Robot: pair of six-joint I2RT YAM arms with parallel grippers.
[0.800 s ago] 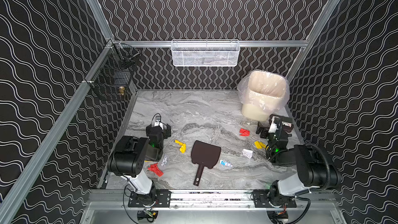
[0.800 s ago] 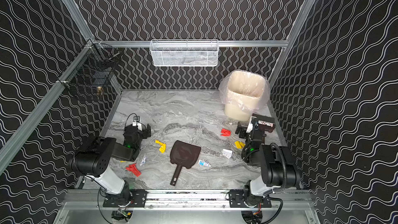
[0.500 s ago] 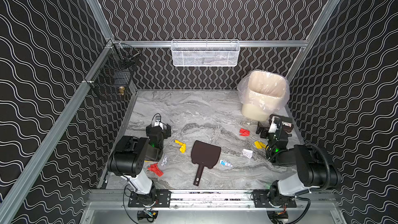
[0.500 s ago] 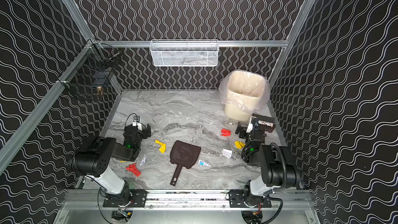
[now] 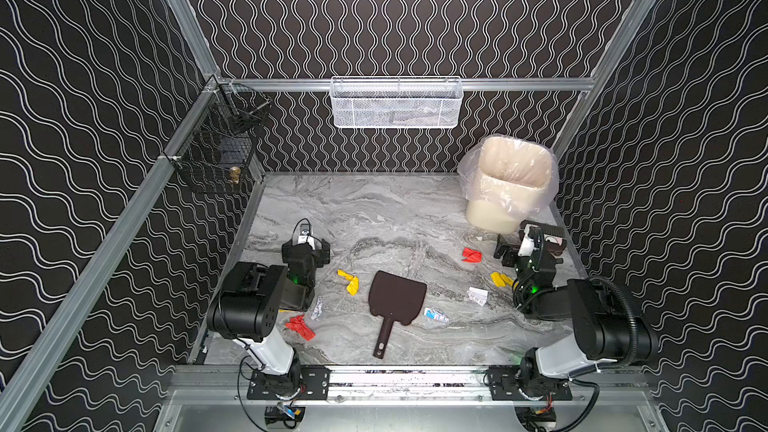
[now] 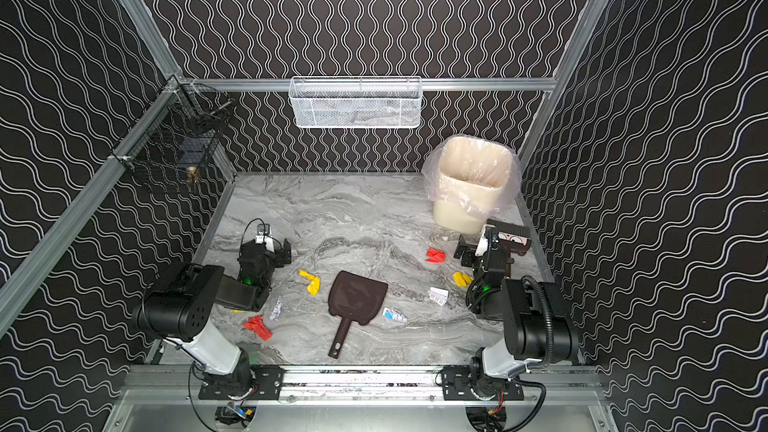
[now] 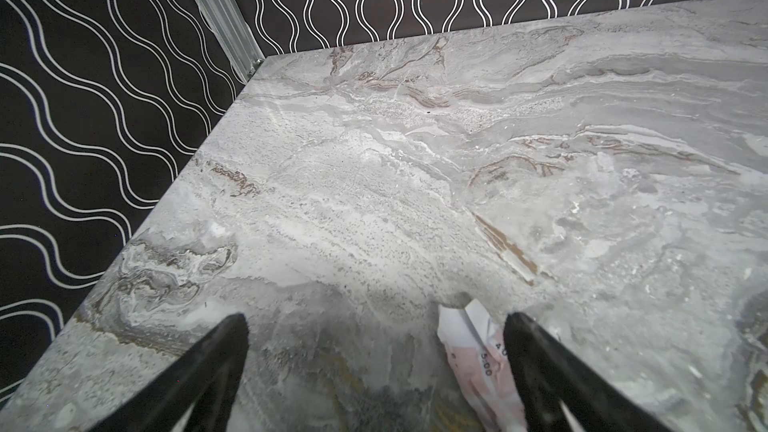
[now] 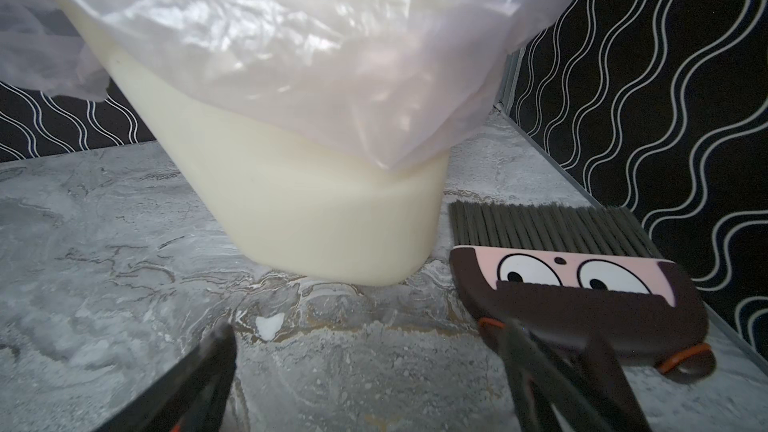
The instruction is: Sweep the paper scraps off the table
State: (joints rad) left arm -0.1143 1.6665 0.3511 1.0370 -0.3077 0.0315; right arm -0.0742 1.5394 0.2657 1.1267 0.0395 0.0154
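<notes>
Nothing has moved in the past second on the table (image 5: 374,209). The lined bin (image 5: 494,214) stands at the far right, with the dustpan (image 5: 397,299) lying untouched at centre front and the brush (image 8: 582,276) beside the bin. The left gripper (image 7: 374,317) and right gripper (image 8: 368,326) sit low, jaws spread and empty. The paper scraps (image 5: 349,281) lie scattered around the dustpan, so sweeping looks not yet begun.
</notes>
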